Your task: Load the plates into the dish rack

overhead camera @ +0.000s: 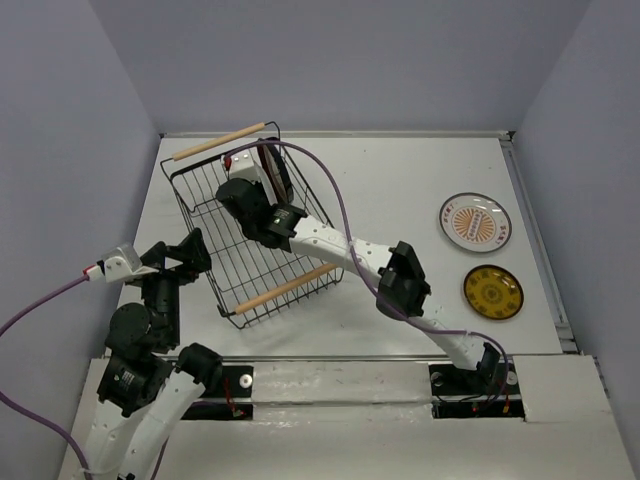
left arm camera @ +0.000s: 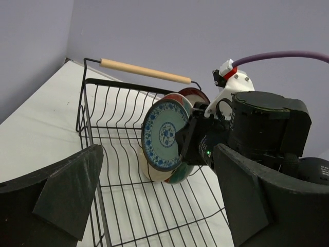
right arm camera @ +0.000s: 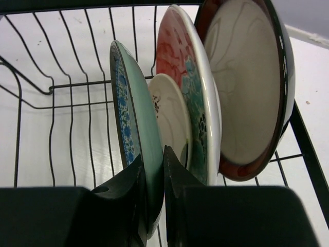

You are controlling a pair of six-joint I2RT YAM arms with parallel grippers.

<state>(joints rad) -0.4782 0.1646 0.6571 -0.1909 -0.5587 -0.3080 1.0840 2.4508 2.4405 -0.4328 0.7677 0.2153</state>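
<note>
My right tool (right arm camera: pixel 153 157) is clamped on the rim of the teal-blue plate (right arm camera: pixel 128 118), which stands upright in the dish rack (overhead camera: pixel 205 205) beside the cream plate (right arm camera: pixel 169 113), floral plate (right arm camera: pixel 193 92) and maroon-rimmed plate (right arm camera: pixel 247 77). My left tool (overhead camera: pixel 195 252) is spread wide beside the rack, empty. The sunburst plate (overhead camera: pixel 475 221) and yellow plate (overhead camera: pixel 493 292) lie on the desk (overhead camera: pixel 380 180).

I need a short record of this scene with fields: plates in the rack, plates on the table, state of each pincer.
Plates in dish rack: maroon-rimmed plate, floral plate, cream plate, teal-blue plate, all standing on edge
Plates on table: sunburst plate, yellow plate, lying flat to the right
Right pincer: shut on the teal-blue plate's rim
Left pincer: open, empty, at the rack's left side
</note>
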